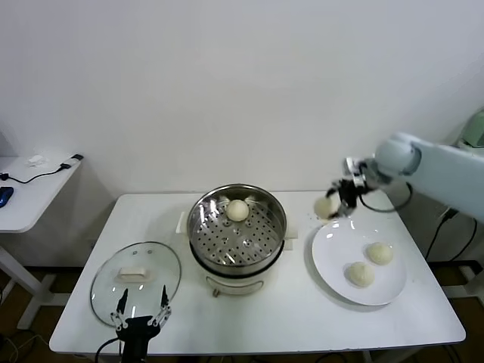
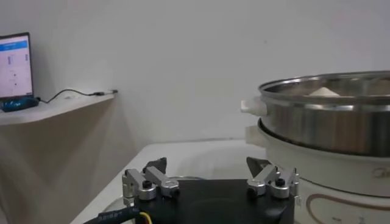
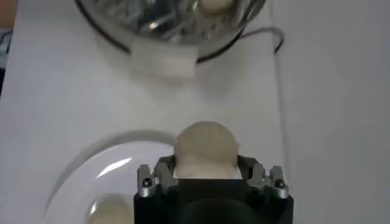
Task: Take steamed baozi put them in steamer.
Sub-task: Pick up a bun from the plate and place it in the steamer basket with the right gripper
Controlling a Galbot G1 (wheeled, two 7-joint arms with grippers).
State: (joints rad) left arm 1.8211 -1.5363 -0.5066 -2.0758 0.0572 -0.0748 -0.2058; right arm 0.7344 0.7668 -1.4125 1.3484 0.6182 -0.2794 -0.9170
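Two baozi (image 1: 370, 264) plated, one steamer (image 1: 237, 231).

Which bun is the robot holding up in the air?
The bun pinched in the right gripper, just beyond the plate's far edge. Two buns lie on the plate, and one already sits in the steamer.

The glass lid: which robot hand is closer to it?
Left. The left gripper hangs open at the glass lid's near edge; the right gripper, holding a baozi, is to the right of the steamer.
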